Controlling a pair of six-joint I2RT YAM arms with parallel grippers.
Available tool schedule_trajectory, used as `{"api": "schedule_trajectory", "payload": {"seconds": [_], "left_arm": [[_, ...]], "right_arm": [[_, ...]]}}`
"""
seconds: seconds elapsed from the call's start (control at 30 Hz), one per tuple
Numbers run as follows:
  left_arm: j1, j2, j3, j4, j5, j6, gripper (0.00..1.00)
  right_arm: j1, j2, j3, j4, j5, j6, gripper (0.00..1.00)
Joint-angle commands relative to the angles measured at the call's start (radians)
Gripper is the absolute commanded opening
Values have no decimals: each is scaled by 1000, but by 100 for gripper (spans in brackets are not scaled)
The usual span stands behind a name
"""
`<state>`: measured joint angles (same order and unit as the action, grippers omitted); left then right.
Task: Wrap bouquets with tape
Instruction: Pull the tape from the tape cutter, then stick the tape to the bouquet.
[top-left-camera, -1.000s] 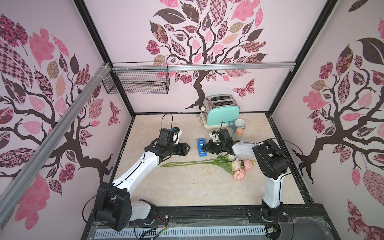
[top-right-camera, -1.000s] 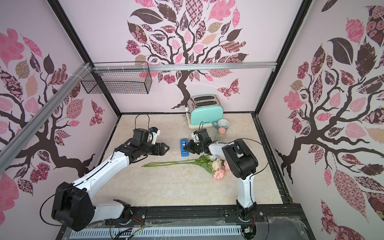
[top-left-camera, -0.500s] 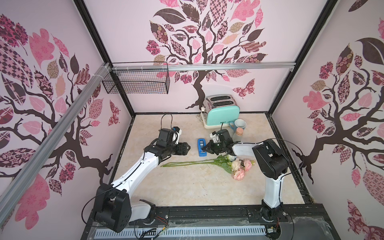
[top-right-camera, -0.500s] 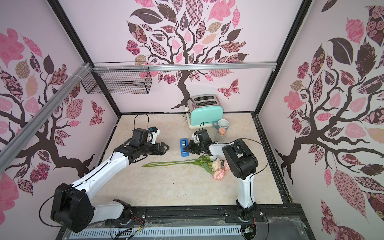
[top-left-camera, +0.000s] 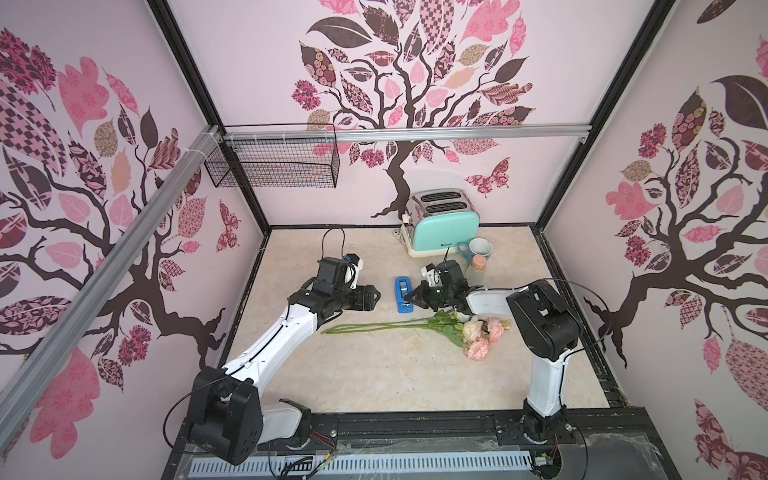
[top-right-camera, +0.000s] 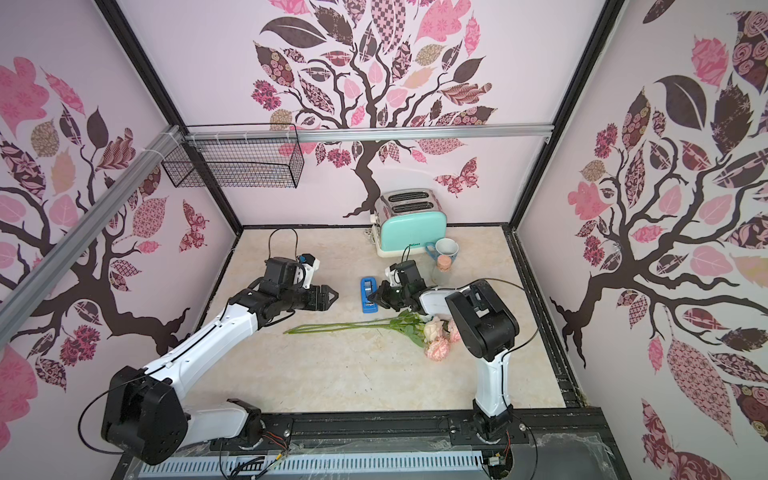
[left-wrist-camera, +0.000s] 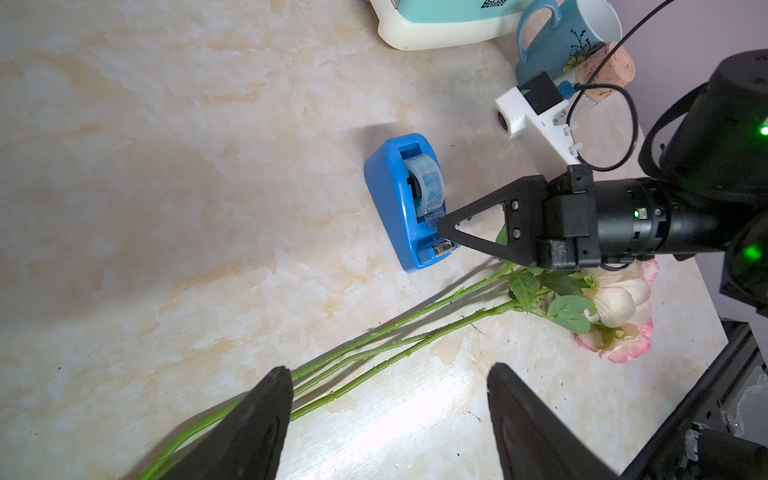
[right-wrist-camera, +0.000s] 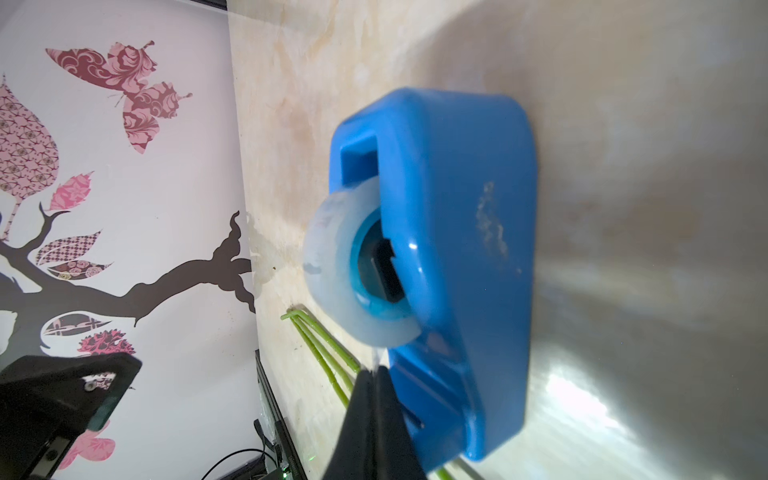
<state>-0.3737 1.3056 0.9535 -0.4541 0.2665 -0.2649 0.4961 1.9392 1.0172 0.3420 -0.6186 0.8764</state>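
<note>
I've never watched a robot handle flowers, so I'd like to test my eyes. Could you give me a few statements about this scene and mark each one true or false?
1. The right tool is shut, with its tips at the cutter end of the tape dispenser. True.
2. The left tool grips the bouquet. False: it is open and holds nothing, and the bouquet lies on the table.
3. The bouquet's blooms lie at the right arm's side. True.
4. The mug sits in the wire basket. False: it stands on the table beside the toaster.
</note>
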Motion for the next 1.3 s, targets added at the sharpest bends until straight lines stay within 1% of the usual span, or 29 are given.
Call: {"api": "schedule_trajectory", "payload": {"seconds": [0.0, 0.2, 0.4, 0.67, 0.83, 1.07, 1.27], "left_arm": [[1, -15, -27, 15, -7, 3, 77], [1, -9, -25, 15, -4, 1, 77], [1, -8, -26, 15, -4, 1, 77], [1, -3, -27, 17, -3, 1, 77], [1, -1, -26, 17, -1, 1, 77], [1, 4, -25, 15, -1, 1, 77], [1, 5, -25, 14, -1, 3, 76]], "right_arm": [[13, -86, -25, 12, -46, 9, 0], [13, -108, -52, 37, -52, 16, 0], [13, -120, -76, 113, -69, 45, 0], [13, -149, -112, 134, -87, 45, 0], [15, -157, -131, 123, -97, 37, 0], [17, -181, -145, -10, -86, -39, 0], [30, -208, -173, -33, -89, -53, 0]]}}
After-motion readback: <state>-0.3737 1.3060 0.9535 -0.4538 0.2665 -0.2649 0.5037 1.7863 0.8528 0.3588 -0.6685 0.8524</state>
